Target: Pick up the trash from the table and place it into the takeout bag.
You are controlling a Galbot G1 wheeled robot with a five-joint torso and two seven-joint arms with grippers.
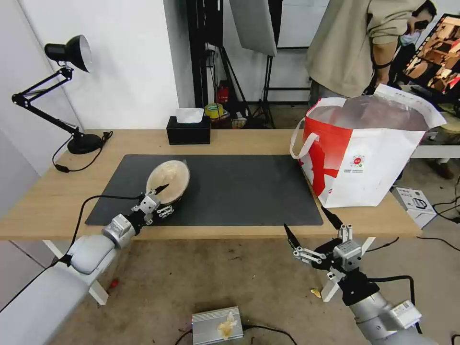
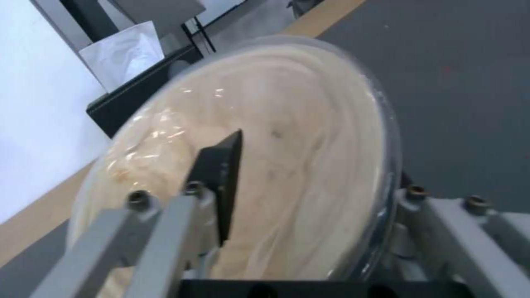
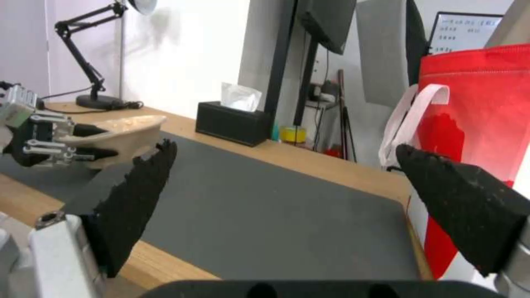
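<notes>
Head view: my left gripper [image 1: 163, 199] closes on the tan oval bowl [image 1: 168, 179], tilted, at centre-left over the dark grey mat [image 1: 230, 191]; the white-and-red takeout bag [image 1: 369, 158] stands right. Left wrist view: one fingertip [image 2: 221, 174] presses the bowl's inside. Right wrist view: my right gripper [image 3: 287, 186] gapes wide.

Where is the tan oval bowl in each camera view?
Head view: tan oval bowl over the mat's left part, the left gripper closing on it.
Left wrist view: bowl up close.
Right wrist view: bowl at far left.
Shared landmark: black tissue box.
</notes>
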